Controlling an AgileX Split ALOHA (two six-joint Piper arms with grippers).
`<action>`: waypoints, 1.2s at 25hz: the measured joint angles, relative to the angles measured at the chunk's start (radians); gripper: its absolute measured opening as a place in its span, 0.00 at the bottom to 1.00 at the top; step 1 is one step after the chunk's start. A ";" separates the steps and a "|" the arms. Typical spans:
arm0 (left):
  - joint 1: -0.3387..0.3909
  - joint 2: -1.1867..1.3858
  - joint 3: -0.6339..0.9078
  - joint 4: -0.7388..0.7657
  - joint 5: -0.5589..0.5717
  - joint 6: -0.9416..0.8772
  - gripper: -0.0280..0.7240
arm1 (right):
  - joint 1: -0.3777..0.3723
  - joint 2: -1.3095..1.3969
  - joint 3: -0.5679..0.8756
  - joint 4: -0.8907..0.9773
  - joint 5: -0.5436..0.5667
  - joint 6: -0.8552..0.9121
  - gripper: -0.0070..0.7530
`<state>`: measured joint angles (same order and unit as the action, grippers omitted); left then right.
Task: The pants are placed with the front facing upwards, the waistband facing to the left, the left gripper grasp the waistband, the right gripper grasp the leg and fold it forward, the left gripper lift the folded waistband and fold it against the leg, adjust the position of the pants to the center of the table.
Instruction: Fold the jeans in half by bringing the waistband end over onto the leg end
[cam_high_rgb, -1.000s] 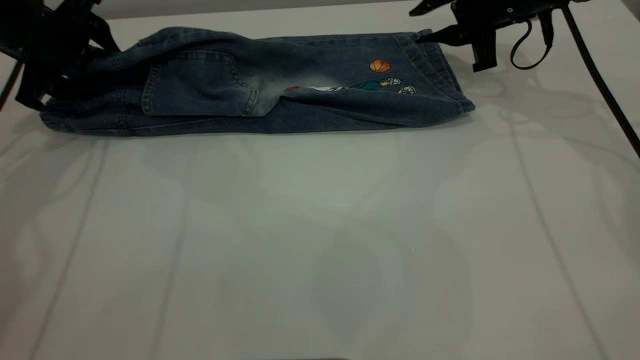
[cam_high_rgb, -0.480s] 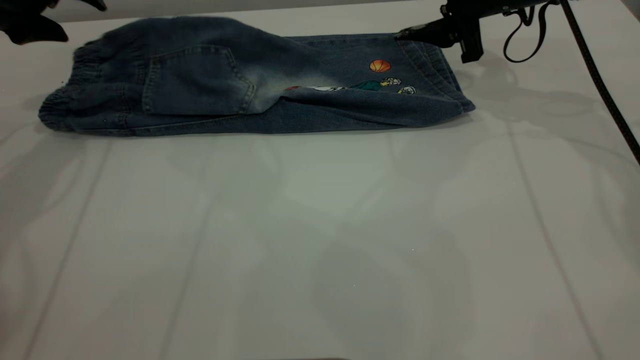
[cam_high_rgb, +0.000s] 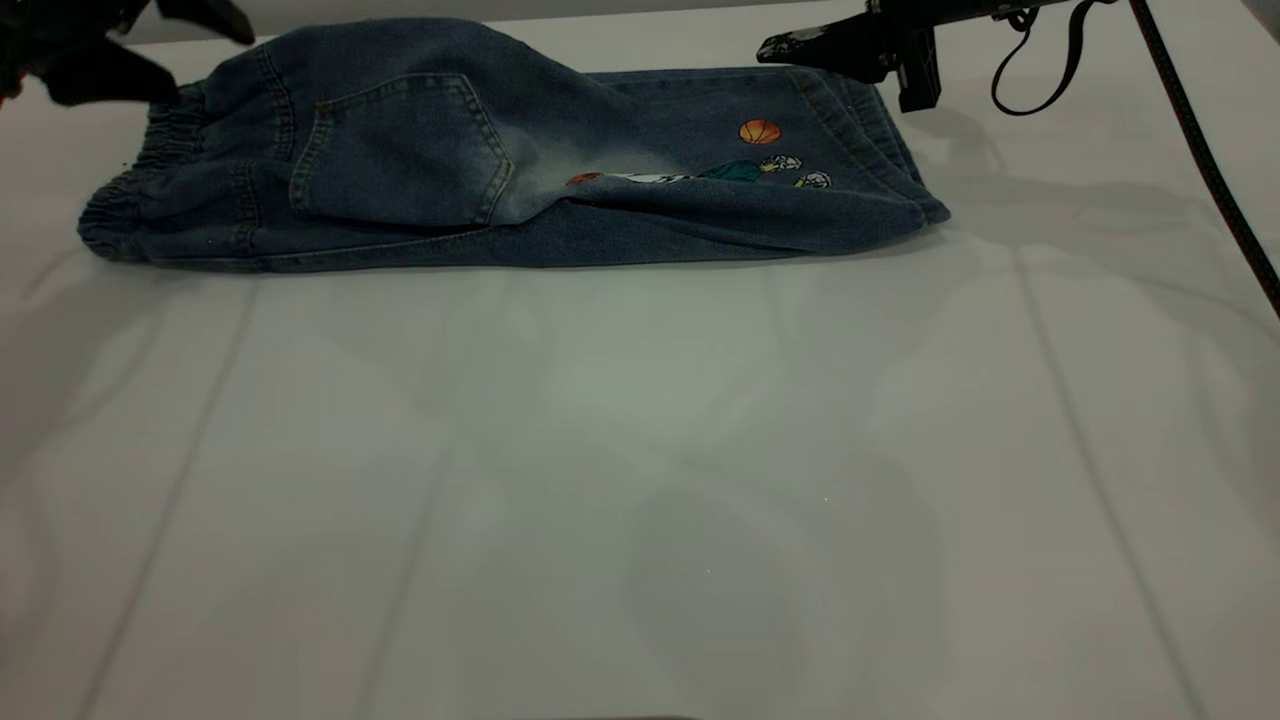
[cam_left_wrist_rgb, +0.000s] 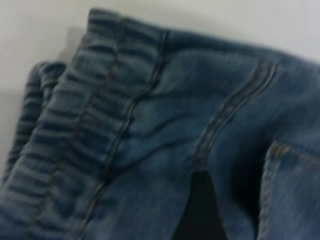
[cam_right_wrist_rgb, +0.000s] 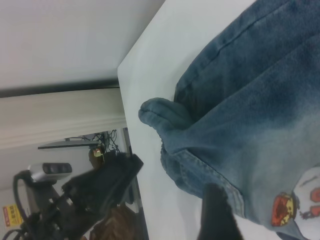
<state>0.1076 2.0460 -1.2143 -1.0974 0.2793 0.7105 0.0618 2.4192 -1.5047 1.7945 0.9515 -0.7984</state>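
Observation:
The blue denim pants lie folded lengthwise along the far part of the white table. A back pocket and the cartoon print face up. The gathered waistband is at the left end and fills the left wrist view. My left gripper hovers open at the waistband's far corner, one finger showing over the denim. My right gripper hangs closed just above the far corner of the leg hem, holding nothing. One of its fingertips shows beside the hem edge.
The table's far edge runs just behind the pants. The right arm's black cable slants down the right side. Past the table, the right wrist view shows the left arm and room clutter.
The left gripper let go of the waistband, lifted off, then came back to its far corner. The right gripper rose and slid left over the leg hem. The pants' near-left top layer sits higher.

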 joint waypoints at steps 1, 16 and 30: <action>0.013 -0.001 0.000 0.045 0.021 -0.028 0.73 | 0.000 0.000 0.000 0.000 0.000 0.000 0.50; 0.145 0.071 0.000 0.527 0.153 -0.533 0.73 | 0.000 0.000 0.000 0.000 -0.004 -0.016 0.50; 0.145 0.132 -0.001 0.343 0.152 -0.386 0.73 | 0.000 0.000 0.000 0.000 -0.008 -0.020 0.50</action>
<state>0.2529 2.1781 -1.2150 -0.7540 0.4309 0.3244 0.0618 2.4192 -1.5047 1.7945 0.9436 -0.8185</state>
